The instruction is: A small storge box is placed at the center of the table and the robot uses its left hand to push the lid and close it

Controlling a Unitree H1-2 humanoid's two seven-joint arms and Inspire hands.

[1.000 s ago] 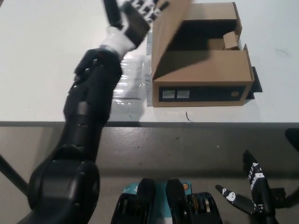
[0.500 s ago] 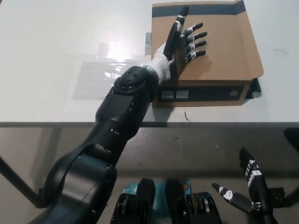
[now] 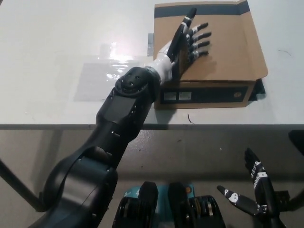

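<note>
A brown cardboard storage box (image 3: 228,52) sits on the white table (image 3: 57,42), a little right of centre, with its lid lying flat and shut. My left hand (image 3: 188,40) rests on the left part of the lid, open, with its fingers spread and pointing toward the far right. The left arm reaches in from the lower left across the table's front edge. My right hand (image 3: 259,192) hangs low at the bottom right, below the table, open and holding nothing.
A clear plastic sheet (image 3: 102,76) lies on the table left of the box. A dark flat piece (image 3: 259,89) sticks out under the box's right side. The table's front edge (image 3: 213,126) runs just in front of the box.
The lid stood upright a second ago with my left hand behind it; it has swung down flat onto the box. Since half a second ago the hand has barely shifted.
</note>
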